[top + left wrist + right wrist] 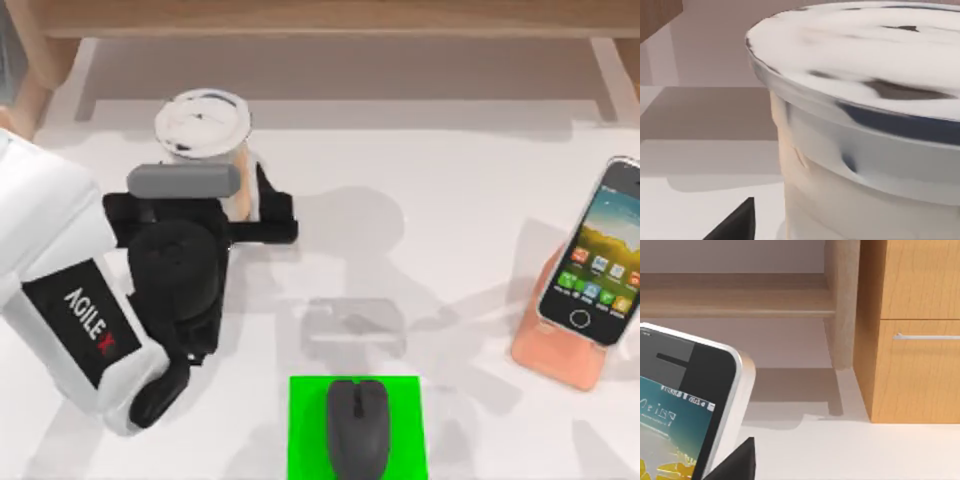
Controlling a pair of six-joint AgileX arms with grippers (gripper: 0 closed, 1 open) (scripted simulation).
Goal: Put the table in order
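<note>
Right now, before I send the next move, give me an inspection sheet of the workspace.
Surface: white table, wooden structure along far edge.
Job's things: lidded cup upright at far left; phone leaning on pink stand at right; mouse on green mat at near edge.
Clutter: nothing seen.
Grippers: left gripper at the cup's side; right gripper close to the phone.
Cables: nothing seen.
Surroundings: wooden drawer cabinet in the right wrist view.

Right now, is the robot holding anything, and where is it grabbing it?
The left gripper sits around the cup, at its side just below the lid. Whether the fingers are squeezing it cannot be told.
</note>
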